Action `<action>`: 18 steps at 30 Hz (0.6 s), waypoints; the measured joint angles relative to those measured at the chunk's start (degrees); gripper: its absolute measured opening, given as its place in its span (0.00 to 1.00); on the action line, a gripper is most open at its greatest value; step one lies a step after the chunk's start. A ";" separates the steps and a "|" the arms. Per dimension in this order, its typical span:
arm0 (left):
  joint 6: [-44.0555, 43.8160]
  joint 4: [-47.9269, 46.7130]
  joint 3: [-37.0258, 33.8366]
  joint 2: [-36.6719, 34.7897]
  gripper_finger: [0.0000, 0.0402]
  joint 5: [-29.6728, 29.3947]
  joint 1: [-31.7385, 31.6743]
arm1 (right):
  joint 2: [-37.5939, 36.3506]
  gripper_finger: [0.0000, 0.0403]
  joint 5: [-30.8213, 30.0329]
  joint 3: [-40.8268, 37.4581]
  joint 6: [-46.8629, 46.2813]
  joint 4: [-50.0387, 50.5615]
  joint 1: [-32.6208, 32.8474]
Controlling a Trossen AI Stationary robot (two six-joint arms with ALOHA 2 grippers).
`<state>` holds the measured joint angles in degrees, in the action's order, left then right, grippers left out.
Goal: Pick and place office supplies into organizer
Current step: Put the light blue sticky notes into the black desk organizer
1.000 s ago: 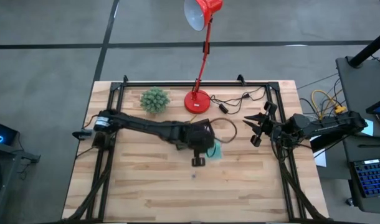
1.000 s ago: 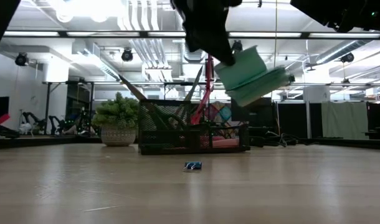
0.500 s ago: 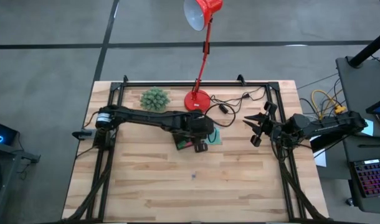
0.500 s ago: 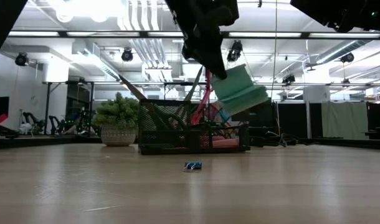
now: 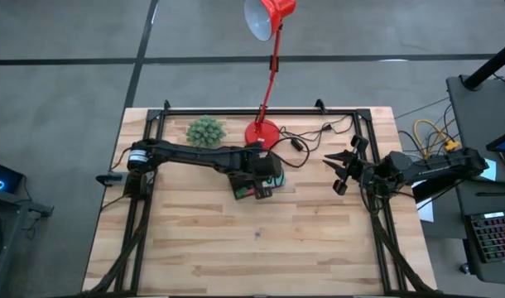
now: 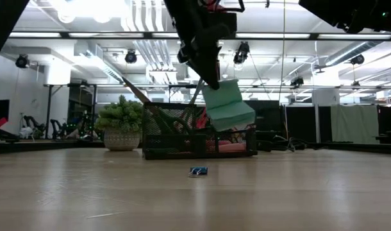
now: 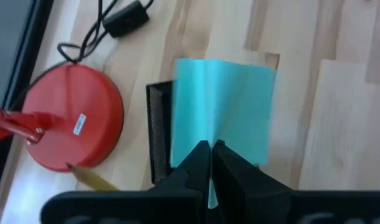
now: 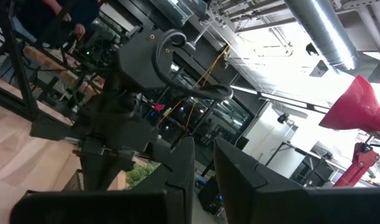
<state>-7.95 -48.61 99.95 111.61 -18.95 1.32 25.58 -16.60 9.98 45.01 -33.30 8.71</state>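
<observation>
My left gripper [image 7: 210,146] is shut on a blue-green sticky-note pad [image 7: 221,106] and hovers over the black mesh organizer [image 7: 156,134]. In the low view the pad [image 6: 227,109] hangs just above the organizer [image 6: 195,144], which holds scissors, a pencil [image 7: 93,181] and pink pads. In the high view the left gripper [image 5: 267,184] covers most of the organizer. A small blue item [image 6: 198,171] lies on the table nearer than the organizer. My right gripper [image 5: 342,171] waits open near the table's right edge. My left gripper pinches the sticky-note pad between its two fingers at the middle of one edge [image 7: 205,135], coming from above and pointing down. The pad is lifted clear and hangs tilted below the fingers [image 6: 208,74], over the organizer.
The red lamp's round base [image 5: 262,133] and its cord [image 5: 298,142] sit just beyond the organizer toward the far edge. A small green spiky plant [image 5: 206,132] stands to the lamp's left. Bare wooden table [image 5: 261,257] stretches toward the near edge.
My left gripper has moved toward the table's far edge and slightly left, and has come down, carrying the pad from beside the organizer to a place low over it. It has stayed shut on the pad.
</observation>
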 joint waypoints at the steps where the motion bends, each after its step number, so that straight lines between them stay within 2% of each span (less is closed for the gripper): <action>1: -0.61 -0.24 -0.19 0.00 0.00 0.01 -0.15 | 0.00 0.13 0.00 0.00 0.00 0.00 0.00; 9: -1.95 0.18 -3.70 0.00 0.00 0.00 -1.02 | 0.00 0.13 0.00 0.00 0.00 0.00 0.00; 18: -2.23 1.20 -3.95 0.52 0.00 1.97 -2.22 | 0.00 0.13 0.00 0.00 0.02 0.02 -0.01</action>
<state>-10.18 -47.41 96.01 112.14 -16.98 -0.90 25.58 -16.60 9.98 45.04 -33.28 8.70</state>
